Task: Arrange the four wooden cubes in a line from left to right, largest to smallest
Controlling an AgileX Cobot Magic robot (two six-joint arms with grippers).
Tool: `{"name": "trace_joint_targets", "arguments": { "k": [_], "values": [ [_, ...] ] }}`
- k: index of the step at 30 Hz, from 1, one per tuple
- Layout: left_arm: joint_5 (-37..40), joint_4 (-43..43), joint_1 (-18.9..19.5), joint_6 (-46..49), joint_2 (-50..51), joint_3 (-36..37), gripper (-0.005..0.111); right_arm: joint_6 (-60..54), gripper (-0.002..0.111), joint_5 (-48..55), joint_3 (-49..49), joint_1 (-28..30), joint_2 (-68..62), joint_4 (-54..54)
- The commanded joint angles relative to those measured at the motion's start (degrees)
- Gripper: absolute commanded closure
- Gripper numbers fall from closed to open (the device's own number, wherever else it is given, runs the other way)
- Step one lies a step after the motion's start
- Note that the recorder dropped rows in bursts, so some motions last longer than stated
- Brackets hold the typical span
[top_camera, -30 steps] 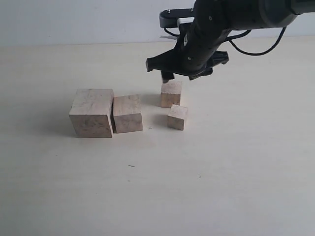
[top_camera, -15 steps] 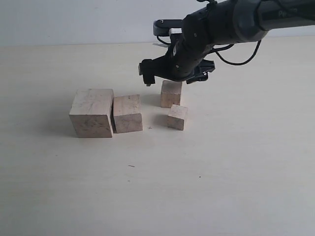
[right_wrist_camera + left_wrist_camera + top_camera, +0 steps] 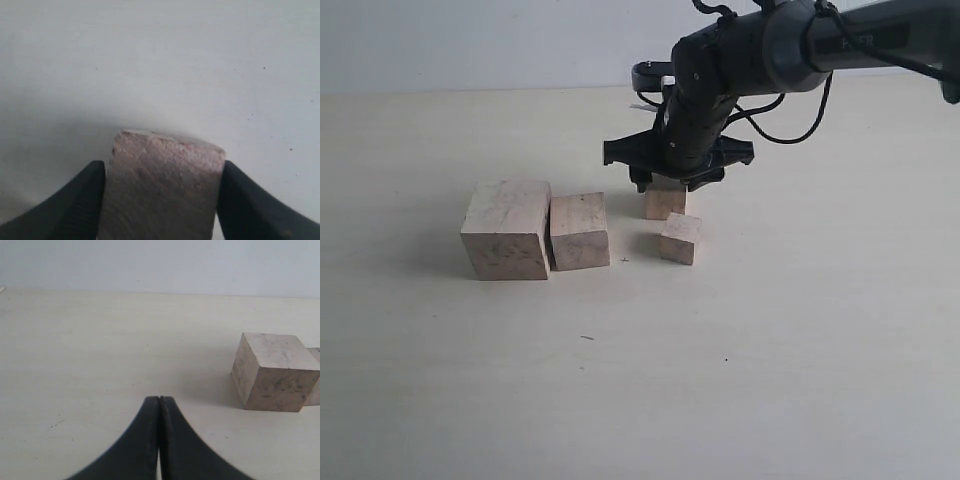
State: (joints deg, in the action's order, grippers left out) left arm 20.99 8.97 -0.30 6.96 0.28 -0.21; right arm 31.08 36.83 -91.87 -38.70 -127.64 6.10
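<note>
Four wooden cubes sit on the pale surface (image 3: 770, 350), all bare beige wood, faintly speckled, in graded sizes. The largest cube (image 3: 506, 229) and second cube (image 3: 580, 231) stand side by side at the left of the exterior view; contact between them cannot be told. An open gap follows. The third cube (image 3: 665, 203) rests further back, and the smallest cube (image 3: 680, 238) lies just in front of it, turned slightly, near but apart.

The right arm (image 3: 760, 55) reaches down over the third cube. The right jaws pinch it on two opposite faces, with no gap visible in the wrist view. The left jaws are pressed together, well apart from the largest cube.

Bare surface lies open in front and to the right. The far edge meets a pale wall (image 3: 470, 40).
</note>
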Motion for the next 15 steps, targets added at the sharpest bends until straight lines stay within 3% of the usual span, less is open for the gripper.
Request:
{"name": "trace_joint_targets", "arguments": {
  "k": [1, 5, 11, 15],
  "values": [
    [-0.7, -0.1, -0.3, 0.1, -0.3, 0.2, 0.107, -0.8, 0.082, 1.5, -0.5, 0.1, 0.2, 0.2],
    [-0.7, -0.1, -0.3, 0.1, -0.3, 0.2, 0.107, -8.4, 0.108, 4.0, -0.5, 0.1, 0.6, 0.0],
    [-0.7, -0.1, -0.3, 0.1, -0.3, 0.2, 0.107, -34.3, 0.108, 6.1, -0.5, 0.1, 2.7, -0.7],
    [-0.7, -0.1, -0.3, 0.1, -0.3, 0.2, 0.107, -54.4, 0.108, 7.7, -0.5, 0.1, 4.1, -8.2]
  ]
}}
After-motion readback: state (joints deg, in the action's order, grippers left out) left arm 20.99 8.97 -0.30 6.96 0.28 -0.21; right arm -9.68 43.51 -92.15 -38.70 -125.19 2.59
